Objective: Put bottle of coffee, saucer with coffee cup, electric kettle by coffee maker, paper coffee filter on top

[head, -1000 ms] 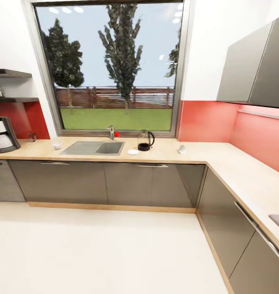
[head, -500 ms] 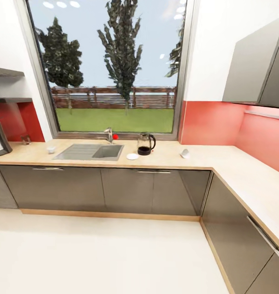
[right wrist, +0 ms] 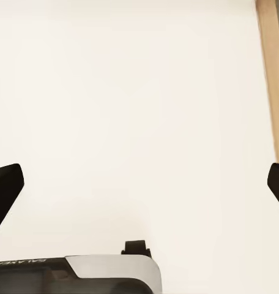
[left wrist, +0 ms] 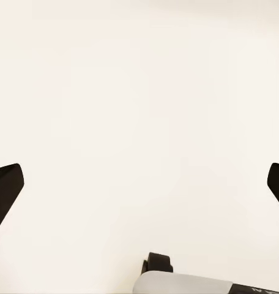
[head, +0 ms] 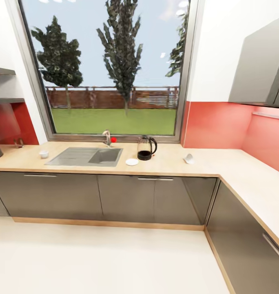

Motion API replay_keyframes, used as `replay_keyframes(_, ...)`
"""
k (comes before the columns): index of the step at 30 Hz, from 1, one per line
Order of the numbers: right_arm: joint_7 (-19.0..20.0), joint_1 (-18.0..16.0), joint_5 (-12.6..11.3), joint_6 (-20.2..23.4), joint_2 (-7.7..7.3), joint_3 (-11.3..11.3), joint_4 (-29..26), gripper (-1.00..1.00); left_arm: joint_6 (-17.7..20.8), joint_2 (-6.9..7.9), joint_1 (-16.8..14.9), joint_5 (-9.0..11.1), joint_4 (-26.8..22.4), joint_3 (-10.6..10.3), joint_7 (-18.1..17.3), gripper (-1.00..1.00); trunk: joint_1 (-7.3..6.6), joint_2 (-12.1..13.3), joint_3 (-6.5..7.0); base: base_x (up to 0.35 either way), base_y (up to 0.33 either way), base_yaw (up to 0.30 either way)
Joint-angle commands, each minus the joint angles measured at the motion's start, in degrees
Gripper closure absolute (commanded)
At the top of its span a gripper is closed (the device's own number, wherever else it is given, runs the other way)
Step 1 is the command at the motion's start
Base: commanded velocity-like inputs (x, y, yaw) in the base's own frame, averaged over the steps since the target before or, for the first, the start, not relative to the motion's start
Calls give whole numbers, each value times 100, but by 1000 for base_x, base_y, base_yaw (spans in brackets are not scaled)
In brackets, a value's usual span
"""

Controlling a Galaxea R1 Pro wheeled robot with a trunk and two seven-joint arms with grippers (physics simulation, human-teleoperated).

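Both grippers, left (left wrist: pixel 139 184) and right (right wrist: pixel 139 184), hang spread and empty over the floor (head: pixel 94 257), since the electric kettle (head: pixel 146 148) and saucer (head: pixel 131 162) sit far off on the countertop (head: pixel 221 157).

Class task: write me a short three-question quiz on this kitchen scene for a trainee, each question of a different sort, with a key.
1. True or false: the kettle stands inside the sink.
2. Which lies nearest the kettle? A) saucer B) cup C) paper filter
3. Fill in: both end effectors, left and right, have their fingers spread ____ with nothing between them.

Key: 1 false, it stands on the counter to the right of the sink; 2 A; 3 open.
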Motion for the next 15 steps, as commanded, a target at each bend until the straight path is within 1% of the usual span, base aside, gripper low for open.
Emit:
replay_keyframes(1,-2,-1,-43,-21,-1,5,5,-100,-16,0,-1,46,5,-3,-4,-100,5,-3,-2,336,0,0)
replay_keyframes(11,-2,-1,-43,-21,3,0,4,-100,-16,1,-1,46,5,-3,-4,-100,5,-3,-2,336,0,0)
replay_keyframes(15,-7,-1,-47,-21,4,-13,-12,-100,-2,26,-1,46,16,-3,15,-100,5,-3,-2,336,0,0)
